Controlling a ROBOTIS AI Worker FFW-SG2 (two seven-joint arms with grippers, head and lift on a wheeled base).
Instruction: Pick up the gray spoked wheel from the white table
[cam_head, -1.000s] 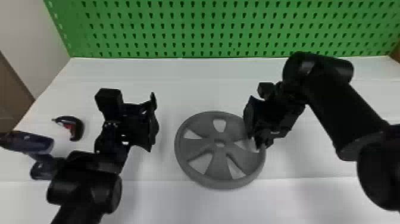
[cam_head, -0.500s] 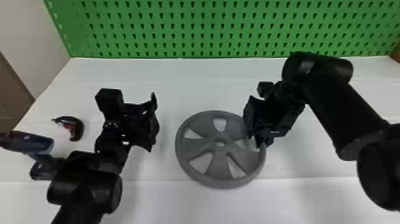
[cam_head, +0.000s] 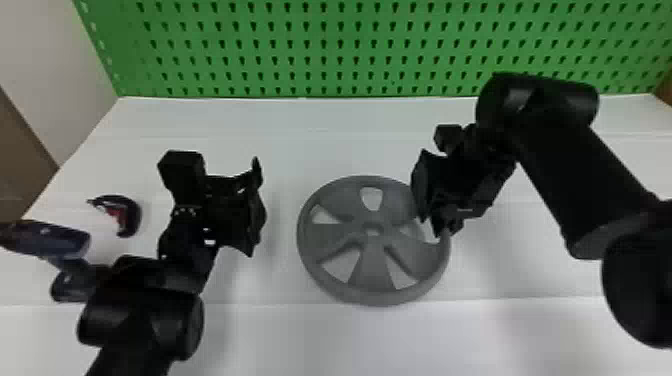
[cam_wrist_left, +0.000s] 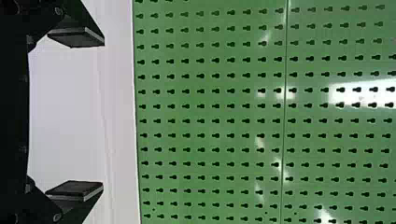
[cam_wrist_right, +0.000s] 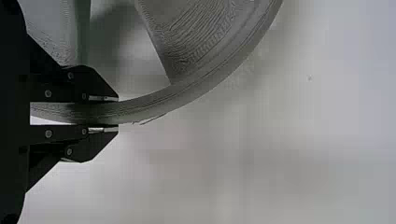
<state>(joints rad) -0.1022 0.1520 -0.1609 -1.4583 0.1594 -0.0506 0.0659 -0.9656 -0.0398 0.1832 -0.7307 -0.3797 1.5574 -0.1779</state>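
Starting by the left edge of your worktop, there's a dark blue power tool, and just beside it a small dark hooked tool with red on it; neither matters for this job. Next along, your left claw hangs with its fingers spread wide and nothing between them, facing the back edge and the green pegboard beyond. Now to the middle, and here's your gray spoked wheel, lying roughly flat, well in from both the back and left edges. And on its right side, there it is: your right claw has closed on the rim, one finger inside, one outside! So reaching and gripping look done. Whether the wheel has cleared the worktop, you can't tell from here. What's left, I'd say, is a proven lift: straight up, slowly, because a one-sided hold on something this broad could let the far side sag or twist.
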